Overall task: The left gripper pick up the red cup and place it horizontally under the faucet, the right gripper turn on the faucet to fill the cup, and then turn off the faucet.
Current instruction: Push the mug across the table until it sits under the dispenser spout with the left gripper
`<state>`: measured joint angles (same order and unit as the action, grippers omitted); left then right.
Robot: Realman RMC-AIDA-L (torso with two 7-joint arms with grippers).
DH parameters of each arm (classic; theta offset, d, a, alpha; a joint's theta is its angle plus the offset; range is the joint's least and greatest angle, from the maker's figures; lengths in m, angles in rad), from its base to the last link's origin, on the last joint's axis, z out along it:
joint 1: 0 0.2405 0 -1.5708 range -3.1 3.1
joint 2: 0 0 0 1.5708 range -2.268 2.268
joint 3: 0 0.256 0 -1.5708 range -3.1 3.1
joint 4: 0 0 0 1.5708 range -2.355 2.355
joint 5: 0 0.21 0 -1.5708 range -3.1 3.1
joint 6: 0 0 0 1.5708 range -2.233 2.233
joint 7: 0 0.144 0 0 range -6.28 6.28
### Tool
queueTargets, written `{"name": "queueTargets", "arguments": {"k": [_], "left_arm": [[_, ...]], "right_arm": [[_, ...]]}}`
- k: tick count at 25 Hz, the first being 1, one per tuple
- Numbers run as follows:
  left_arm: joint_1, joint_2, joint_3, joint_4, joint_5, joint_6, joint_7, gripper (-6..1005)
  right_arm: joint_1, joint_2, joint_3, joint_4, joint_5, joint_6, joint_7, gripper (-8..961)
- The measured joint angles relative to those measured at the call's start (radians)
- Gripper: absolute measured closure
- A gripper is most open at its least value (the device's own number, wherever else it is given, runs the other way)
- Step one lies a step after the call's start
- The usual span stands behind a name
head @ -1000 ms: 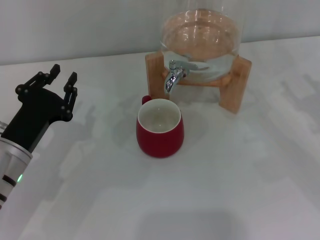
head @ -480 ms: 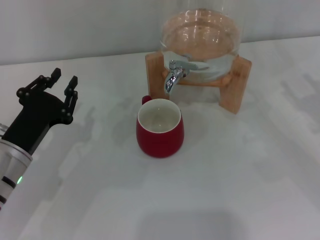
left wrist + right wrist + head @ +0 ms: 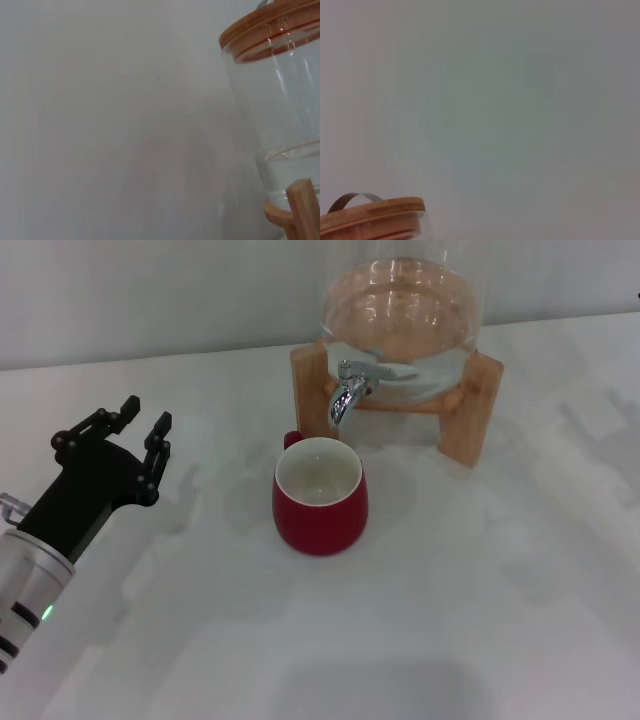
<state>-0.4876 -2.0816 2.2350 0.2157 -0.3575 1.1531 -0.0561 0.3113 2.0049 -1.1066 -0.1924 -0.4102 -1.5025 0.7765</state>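
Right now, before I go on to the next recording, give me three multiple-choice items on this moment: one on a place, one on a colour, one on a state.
1. Where does the red cup stand?
A. on the table just in front of the faucet
B. inside the glass jar
C. in the left gripper

2. What colour is the cup's inside?
A. black
B. cream-white
C. green

3. What state is the left gripper in?
A. shut on the cup
B. shut on the faucet
C. open, holding nothing

Answers: 1 A, the cup sits upright before the spout. 2 B, the head view looks into its pale inside. 3 C, its fingers are spread, off to the cup's left.
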Motion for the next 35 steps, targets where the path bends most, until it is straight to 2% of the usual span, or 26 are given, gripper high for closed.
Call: {"name": "queueTargets", "arguments": {"k": [15,22,35], "left_arm": [[-0.019,-0.003,0.0,0.004,0.172,-0.054,-0.093,681],[-0.014,-0.005,0.004,0.009,0.189,-0.055,-0.099,681],[-0.005,-0.006,0.07,0.008,0.191,-0.059,-0.119,681]], "right_arm": [[0.002,0.0,-0.003,-0.001,-0.003,-0.004,-0.003,125],[0.002,0.0,-0.002,-0.001,-0.002,-0.007,-0.003,125],[0.007,0.0,-0.007,-0.002,-0.002,-0.007,-0.005,125]]}}
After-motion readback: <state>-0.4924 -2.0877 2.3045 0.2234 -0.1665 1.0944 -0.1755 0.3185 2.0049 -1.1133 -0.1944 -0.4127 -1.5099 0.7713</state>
